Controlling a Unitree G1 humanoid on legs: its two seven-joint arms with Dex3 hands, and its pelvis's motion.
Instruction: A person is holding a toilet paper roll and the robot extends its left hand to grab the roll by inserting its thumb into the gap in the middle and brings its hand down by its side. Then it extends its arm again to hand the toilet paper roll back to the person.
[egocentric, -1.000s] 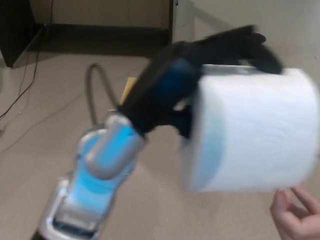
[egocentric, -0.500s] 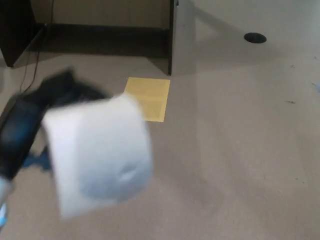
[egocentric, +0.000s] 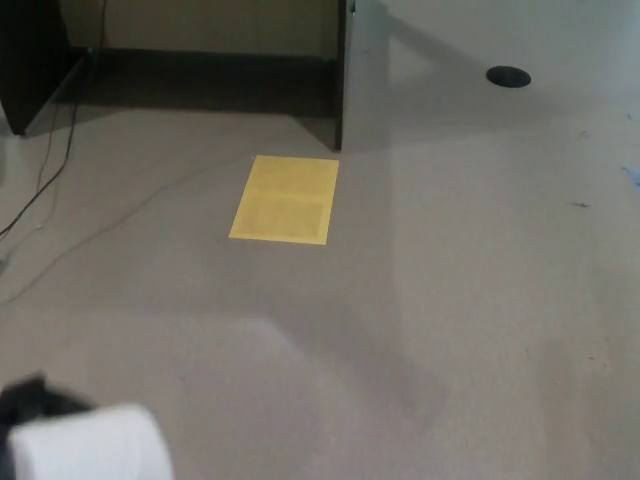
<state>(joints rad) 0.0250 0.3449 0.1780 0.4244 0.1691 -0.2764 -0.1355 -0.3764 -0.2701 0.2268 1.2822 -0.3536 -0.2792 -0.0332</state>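
One white roll (egocentric: 92, 445) sits at the bottom left corner of the head view, held in the fingers of the left hand (egocentric: 30, 398). One yellow sheet (egocentric: 286, 198) lies on the carpet (egocentric: 480, 300). One cable (egocentric: 50, 170) trails left.

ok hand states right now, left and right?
Left hand: only a dark sliver shows behind the toilet paper roll; it is holding the roll.
Right hand: not in view.
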